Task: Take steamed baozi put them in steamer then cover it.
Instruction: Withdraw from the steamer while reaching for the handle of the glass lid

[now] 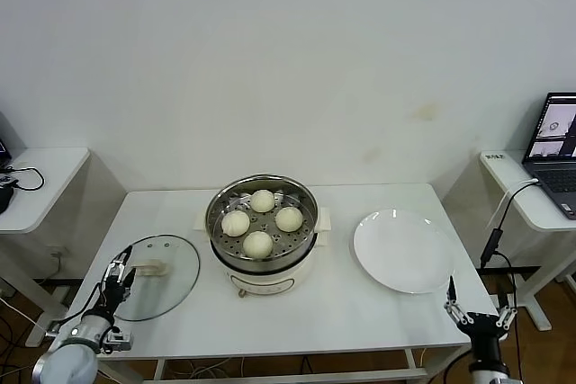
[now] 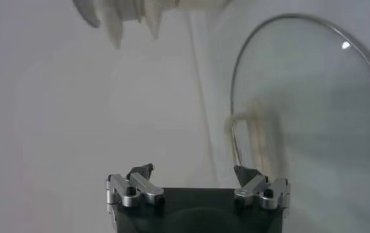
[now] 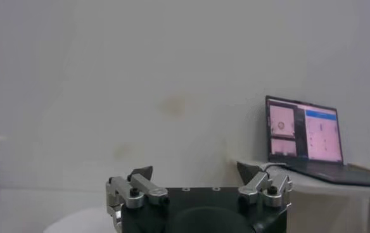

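Head view: left gripper (image 1: 117, 274) sits at the table's (image 1: 378, 321) front-left corner, fingers spread, holding nothing, just beside the cover's (image 1: 166, 281) left rim. Cover lies flat, handle (image 1: 149, 268) toward the gripper, near the table's left edge; bare table between it and the steamer (image 1: 261, 263). Steamer is mid-table, uncovered, four baozi (image 1: 258, 243) on its tray, apart from each other. Small gap, then the plate (image 1: 402, 251) at right, close to the right edge. Right gripper (image 1: 481, 317) hangs off the front-right corner, past the plate, fingers wide, holding nothing. Laptop (image 1: 556, 148) on the side desk far right; screen text too small to read. Left wrist view: cover handle (image 2: 243, 130) ahead of the open fingers (image 2: 247, 174), not touching.
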Robot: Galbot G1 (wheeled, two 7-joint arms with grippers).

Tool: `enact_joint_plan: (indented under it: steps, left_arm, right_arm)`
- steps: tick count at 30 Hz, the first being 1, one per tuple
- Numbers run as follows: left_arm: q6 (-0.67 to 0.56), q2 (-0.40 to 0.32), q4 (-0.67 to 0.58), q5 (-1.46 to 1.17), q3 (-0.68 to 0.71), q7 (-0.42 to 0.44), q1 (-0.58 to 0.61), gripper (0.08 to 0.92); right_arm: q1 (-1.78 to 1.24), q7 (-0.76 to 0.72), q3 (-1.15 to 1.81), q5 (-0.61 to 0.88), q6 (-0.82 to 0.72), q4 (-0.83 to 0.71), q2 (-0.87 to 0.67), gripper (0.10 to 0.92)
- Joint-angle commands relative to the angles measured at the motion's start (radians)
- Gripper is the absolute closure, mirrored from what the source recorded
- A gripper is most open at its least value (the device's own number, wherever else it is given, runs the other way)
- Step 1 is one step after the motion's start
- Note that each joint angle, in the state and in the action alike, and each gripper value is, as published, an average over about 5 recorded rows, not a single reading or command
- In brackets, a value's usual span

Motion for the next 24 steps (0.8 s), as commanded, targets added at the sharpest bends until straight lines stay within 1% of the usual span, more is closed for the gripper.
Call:
enact_joint_plan:
  steps: [1, 13, 24]
  left_arm:
    - [-0.004, 0.004, 0.082, 0.041, 0.019, 0.0, -0.071, 0.177]
    - [-0.003, -0.017, 0.099, 0.049, 0.047, 0.011, -0.112, 0.177]
    - [-0.013, -0.027, 0.194, 0.048, 0.06, 0.003, -0.184, 0.177]
  right_arm:
    - [-0.018, 0.003, 0.012, -0.003, 0.012, -0.006, 0.013, 0.203]
    - [-0.028, -0.002, 0.006, -0.009, 0.017, -0.006, 0.021, 0.203]
    - [-0.033, -0.005, -0.001, -0.02, 0.018, -0.008, 0.026, 0.203]
